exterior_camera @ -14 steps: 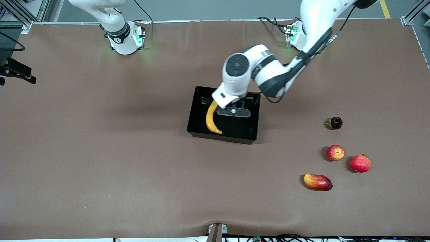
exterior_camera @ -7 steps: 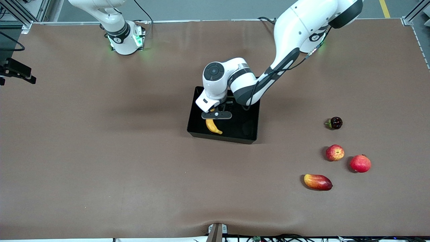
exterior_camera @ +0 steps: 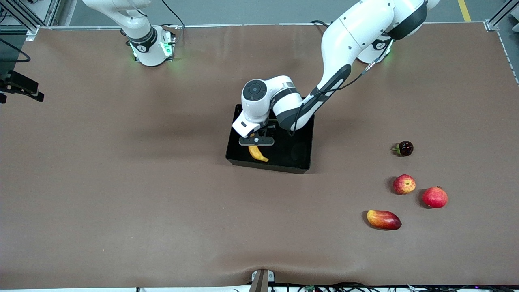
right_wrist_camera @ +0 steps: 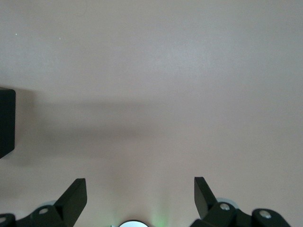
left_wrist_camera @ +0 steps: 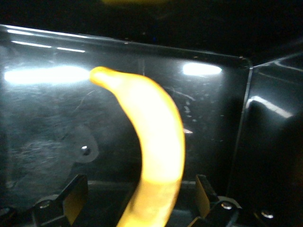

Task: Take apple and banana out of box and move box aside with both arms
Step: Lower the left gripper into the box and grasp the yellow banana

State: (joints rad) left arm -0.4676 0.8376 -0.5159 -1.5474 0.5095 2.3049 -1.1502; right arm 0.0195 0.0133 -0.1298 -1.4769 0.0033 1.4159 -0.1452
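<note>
The yellow banana (exterior_camera: 257,153) lies in the glossy black box (exterior_camera: 292,153), at the box's side toward the right arm's end. My left gripper (exterior_camera: 255,140) is down inside the box over the banana. In the left wrist view the banana (left_wrist_camera: 156,137) runs between the open fingers (left_wrist_camera: 75,193) of the left gripper (left_wrist_camera: 139,190), with a gap on each side. The small apple (exterior_camera: 404,184), red streaked with yellow, sits on the table toward the left arm's end. My right gripper (right_wrist_camera: 140,189) is open and empty above bare table near its base; it shows at the left edge of the front view.
Beside the apple are a larger all-red fruit (exterior_camera: 435,197), an oblong red-and-yellow mango (exterior_camera: 383,219) nearer the camera, and a small dark fruit (exterior_camera: 404,148) farther from it. A black object (right_wrist_camera: 5,123) shows at the edge of the right wrist view.
My left gripper has moved within the box toward the right arm's end and dropped over the banana. The banana and the other fruits have not moved.
</note>
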